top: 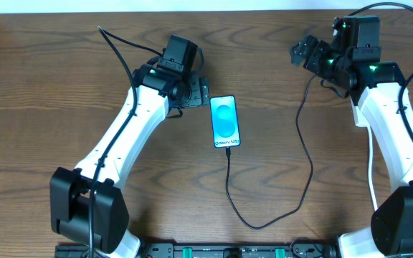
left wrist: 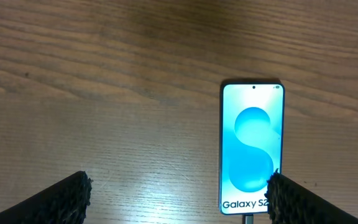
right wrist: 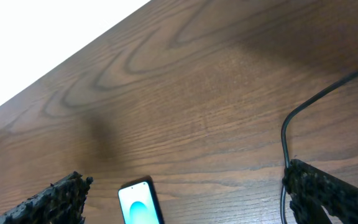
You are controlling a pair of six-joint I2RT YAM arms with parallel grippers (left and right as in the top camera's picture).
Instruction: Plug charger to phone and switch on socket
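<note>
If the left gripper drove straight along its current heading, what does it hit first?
Probably bare table: the open left gripper aims at wood between its fingers. The phone lies just off that line, beside one finger, which might clip its edge; depth is unclear.

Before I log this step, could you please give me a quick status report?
Left hand and right hand open, empty. Cable looks plugged into phone, screen lit. Power strip mostly hidden under right arm. Nothing blocking the phone.

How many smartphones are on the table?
1. The slim black-edged smartphone with a bright blue screen lies centrally on the wooden table, a thin black cable at its near end; another might be hidden.
</note>
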